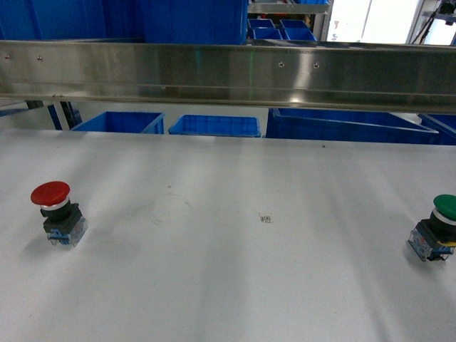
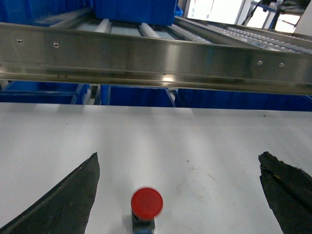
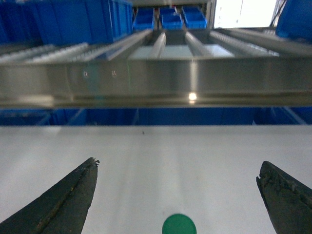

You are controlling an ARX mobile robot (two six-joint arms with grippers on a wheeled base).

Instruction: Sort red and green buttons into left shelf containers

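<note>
The red button stands upright on the white table at the left, on its black and bluish base. In the left wrist view the red button sits low between the wide-apart fingers of my left gripper, which is open and clear of it. The green button stands at the table's right edge. In the right wrist view its green cap shows at the bottom edge between the spread fingers of my right gripper, open. Blue bins lie beyond the table's far edge. Neither gripper appears in the head view.
A steel shelf rail spans the view above the table's far edge, with roller tracks behind it. More blue bins and a long one sit below the rail. A small square marker lies mid-table.
</note>
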